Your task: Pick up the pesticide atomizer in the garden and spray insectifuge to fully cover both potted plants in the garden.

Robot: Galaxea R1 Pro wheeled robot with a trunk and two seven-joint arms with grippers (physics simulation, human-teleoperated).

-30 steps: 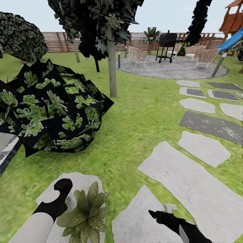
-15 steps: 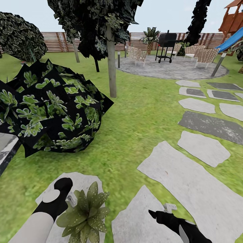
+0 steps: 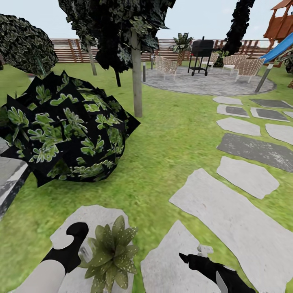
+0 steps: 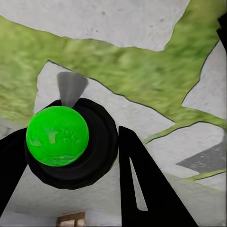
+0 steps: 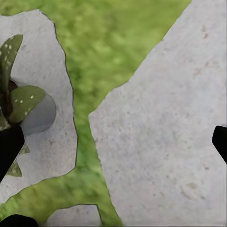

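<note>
Pesticide atomizer (image 4: 99, 146) clamped in left tool (image 4: 71, 135) — beside potted plant (image 3: 112, 254); right tool (image 5: 113, 144) wide.

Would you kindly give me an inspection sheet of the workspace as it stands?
Surface: lawn with grey stepping stones.
Job's things: one potted plant on a stone, beside the left arm.
Clutter: nothing seen.
Grippers: left gripper flanks a dark round object with a green ball, grip unclear; right gripper open, over stone.
Cables: nothing seen.
Surroundings: bush, tree trunk, grill, chairs, fence, slide.
</note>
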